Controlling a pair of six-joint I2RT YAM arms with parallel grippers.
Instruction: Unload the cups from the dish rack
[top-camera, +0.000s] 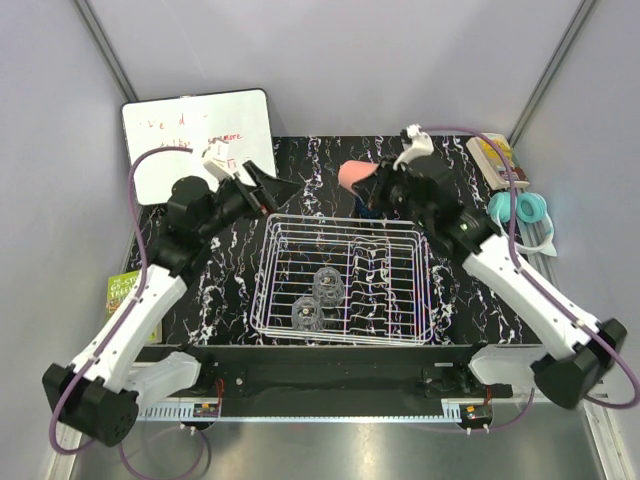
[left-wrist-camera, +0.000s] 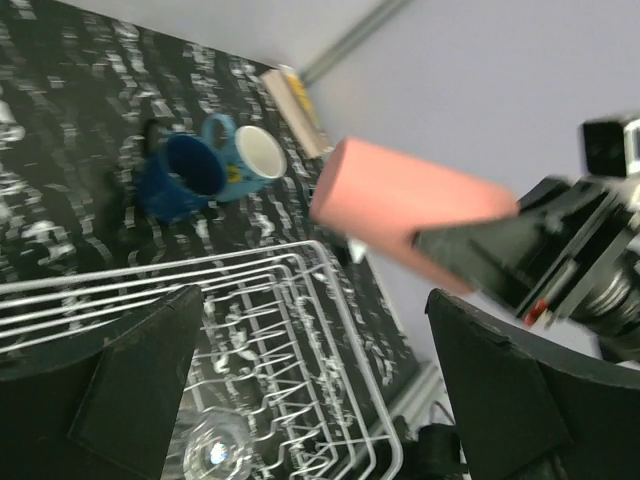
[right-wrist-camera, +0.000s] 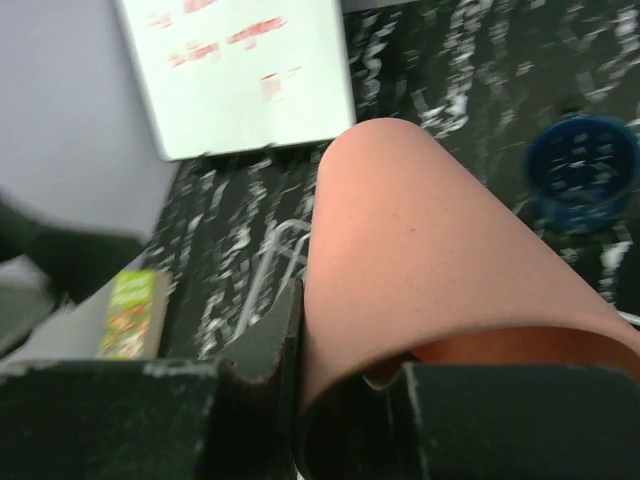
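The black marbled worktop (top-camera: 225, 285) carries the white wire dish rack (top-camera: 420, 300) at its middle. The right gripper (top-camera: 372, 188) is clenched on the pink tumbler (top-camera: 352, 175), which hangs tilted, almost on its side. It is in the air just past the rack's far rim, at about 12 o'clock from the rack's centre. The left gripper (top-camera: 275, 190) hovers near the rack's 11 o'clock corner, jaws spread wide with nothing between them. The blue cup (left-wrist-camera: 180, 175) and the teal mug (left-wrist-camera: 245, 155) lie out on the worktop beyond the far rim, touching or nearly so. One glass cup (top-camera: 327, 283) and a second glass cup (top-camera: 308, 315) sit inside the rack, toward its 7 o'clock side.

The step in hand looks like setting the tumbler down. To do it well, the right arm should carry the tumbler clear of the rim wires before lowering it. It should aim for bare worktop near the blue cup and the mug but apart from both. The wrist should turn until the tumbler stands straight, since a tilted landing would likely roll it into its neighbours. The grip should let go only once the tumbler rests flat. The left gripper should stay out of that path and could line up over the nearer glass cup.
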